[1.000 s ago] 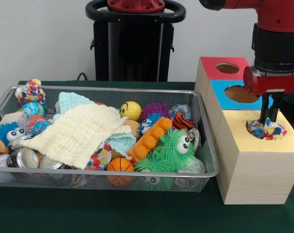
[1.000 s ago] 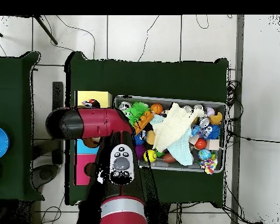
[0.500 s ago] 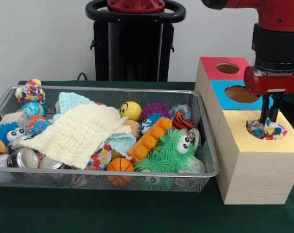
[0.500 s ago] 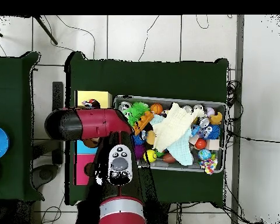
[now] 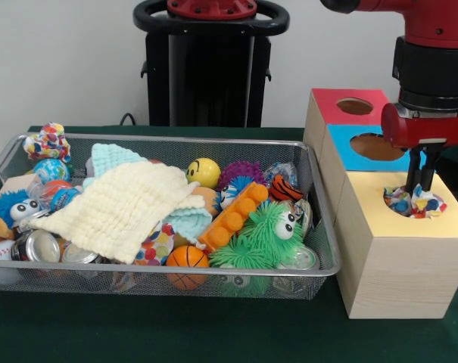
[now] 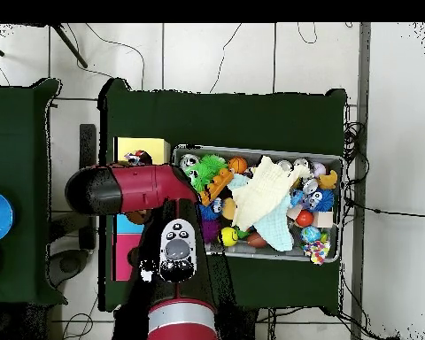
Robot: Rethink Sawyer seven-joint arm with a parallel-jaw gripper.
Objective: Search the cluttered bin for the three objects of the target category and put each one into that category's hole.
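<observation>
Arm upright at the right of the front view, gripper pointing straight down.

The red and black arm (image 5: 433, 53) drops in from the top right corner, its black wrist section stacked on a red housing. Below the housing the gripper (image 5: 419, 181) hangs vertical, its two dark fingers (image 5: 412, 170) close together with only a narrow gap between them. In the overhead view the arm (image 6: 132, 189) bends out from the base toward the left.

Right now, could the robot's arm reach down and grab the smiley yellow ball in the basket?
Probably yes. The smiley yellow ball sits on top of the pile, uncovered, but the gripper is over at the yellow box.
</observation>
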